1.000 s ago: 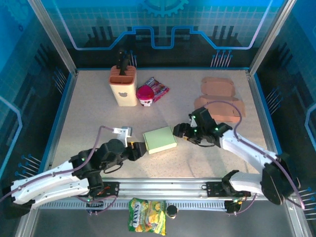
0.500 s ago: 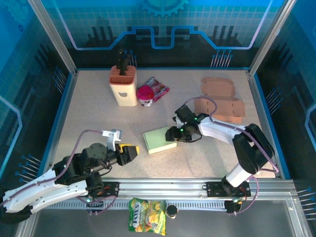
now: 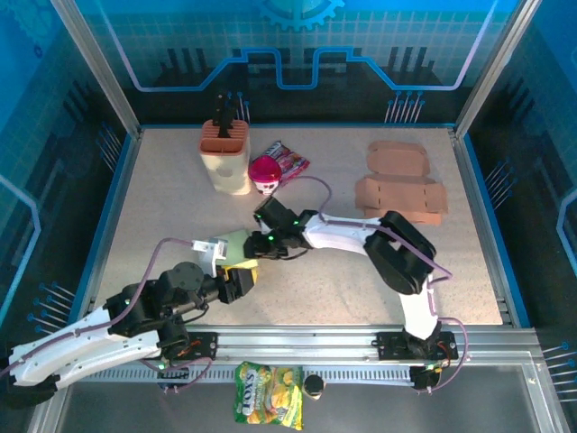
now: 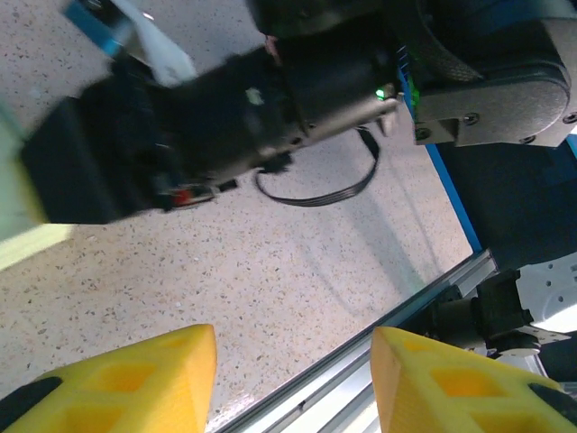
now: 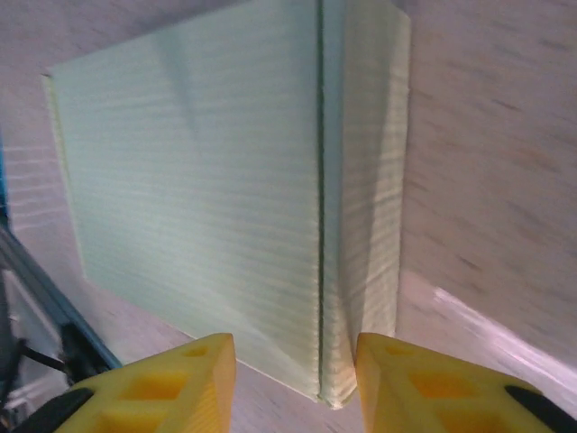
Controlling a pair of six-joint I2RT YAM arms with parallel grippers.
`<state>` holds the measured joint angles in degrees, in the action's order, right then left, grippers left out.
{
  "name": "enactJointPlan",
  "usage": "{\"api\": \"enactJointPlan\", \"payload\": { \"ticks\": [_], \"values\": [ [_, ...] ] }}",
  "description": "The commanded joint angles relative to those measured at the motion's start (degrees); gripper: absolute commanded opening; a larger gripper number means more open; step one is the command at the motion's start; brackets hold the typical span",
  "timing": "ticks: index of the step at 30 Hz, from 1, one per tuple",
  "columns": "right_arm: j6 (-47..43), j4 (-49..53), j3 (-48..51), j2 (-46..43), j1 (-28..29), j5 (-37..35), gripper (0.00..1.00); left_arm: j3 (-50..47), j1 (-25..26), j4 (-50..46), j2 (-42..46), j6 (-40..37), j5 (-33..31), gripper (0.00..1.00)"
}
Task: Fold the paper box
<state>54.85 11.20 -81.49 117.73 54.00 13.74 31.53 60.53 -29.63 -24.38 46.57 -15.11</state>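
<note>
The paper box (image 3: 234, 242) is a pale green folded box lying flat, left of the table's middle. My right gripper (image 3: 262, 240) reaches far left to the box's right edge. In the right wrist view the box (image 5: 198, 180) shows a seam and a narrow side panel, and its near corner sits in the gap of the right gripper (image 5: 296, 347), whose jaws stand open astride it. My left gripper (image 3: 242, 275) hovers just in front of the box. It is open (image 4: 293, 338) over bare table, with a sliver of the box (image 4: 13, 216) at the left edge.
A tan knife holder (image 3: 225, 158), a pink cup (image 3: 264, 174) and a snack packet (image 3: 290, 161) stand at the back. Flat brown cardboard blanks (image 3: 401, 191) lie at the back right. The metal rail (image 3: 297, 343) runs along the front edge, with a snack bag (image 3: 269, 404) beyond it.
The right arm swept left across the table and the green box slid left with it, toward the left gripper. The right jaws narrowed. The left gripper stayed open near the box's front.
</note>
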Motion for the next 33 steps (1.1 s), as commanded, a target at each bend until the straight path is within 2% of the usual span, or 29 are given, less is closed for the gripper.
{"api": "enactJointPlan", "payload": {
  "ticks": [1,5,8,10,13,16,20,23,28,33],
  "values": [
    [3.6,-2.3,-4.9,1.7,0.8,-1.1,0.45,-1.1,-0.1,1.3,0.2,0.8,0.2,0.49],
    [-1.3,3.6,-3.0,-5.7,-0.1,-7.6,0.58,-1.9,-0.1,2.4,0.1,1.4,0.5,0.49],
    [-4.3,5.5,5.2,-15.8,-4.5,-10.7,0.61,-3.1,-0.1,4.5,-0.5,2.1,1.1,0.49],
    [-5.5,6.1,11.9,-22.7,-10.8,-10.2,0.62,-3.6,-0.1,6.4,-1.8,2.3,1.9,0.49],
    [-7.9,8.6,20.0,-31.0,-24.6,-6.6,0.62,-3.9,-0.1,9.9,-5.2,2.3,3.2,0.48],
    [-12.8,13.5,22.8,-34.2,-38.6,-6.1,0.64,-4.4,0.0,15.1,-9.5,2.5,4.9,0.48],
    [-17.9,15.3,21.9,-30.0,-52.1,-6.3,0.65,-5.8,0.3,23.7,-15.5,3.5,5.8,0.47],
    [-19.5,15.8,18.5,-23.7,-57.4,-5.3,0.65,-6.3,1.0,30.0,-19.7,3.9,6.4,0.46],
    [-20.5,16.7,13.1,-14.6,-59.7,-5.6,0.65,-4.4,2.0,32.9,-25.5,3.4,6.4,0.46],
    [-20.2,19.5,10.7,-10.0,-57.2,-6.3,0.65,-4.1,2.1,34.0,-27.1,3.3,6.3,0.46]
  ]
}}
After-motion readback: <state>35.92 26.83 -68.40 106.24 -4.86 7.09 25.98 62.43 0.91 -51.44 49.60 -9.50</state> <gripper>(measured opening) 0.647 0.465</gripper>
